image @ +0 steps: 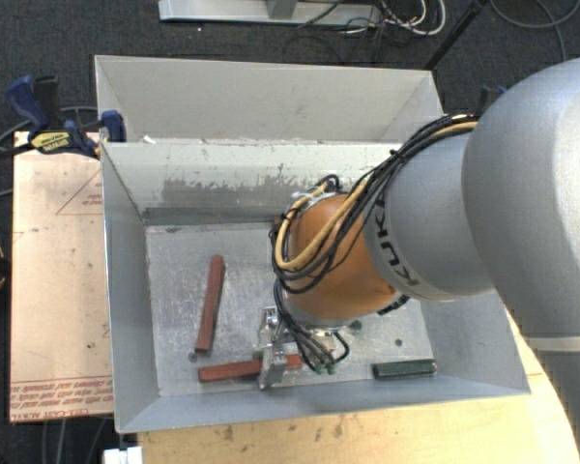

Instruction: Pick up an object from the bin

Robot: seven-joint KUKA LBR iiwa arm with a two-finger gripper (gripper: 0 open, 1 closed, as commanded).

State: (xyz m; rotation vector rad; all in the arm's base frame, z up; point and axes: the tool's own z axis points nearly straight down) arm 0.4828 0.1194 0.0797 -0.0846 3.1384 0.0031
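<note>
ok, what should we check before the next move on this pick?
1. Gripper low at the bin's front middle: ok.
2. Gripper over the right end of the flat reddish-brown stick: ok.
3. That stick actually gripped: cannot tell.
4. Second reddish-brown stick lies apart to the left: ok.
5. Dark bar lies apart to the right: ok.
6. Room from the front wall: not ok, the flat stick lies close to it.

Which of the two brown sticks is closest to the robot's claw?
The lower brown stick, lying crosswise near the bin's lower wall; its right end reaches the gripper. The other brown stick lies apart, further left.
</note>
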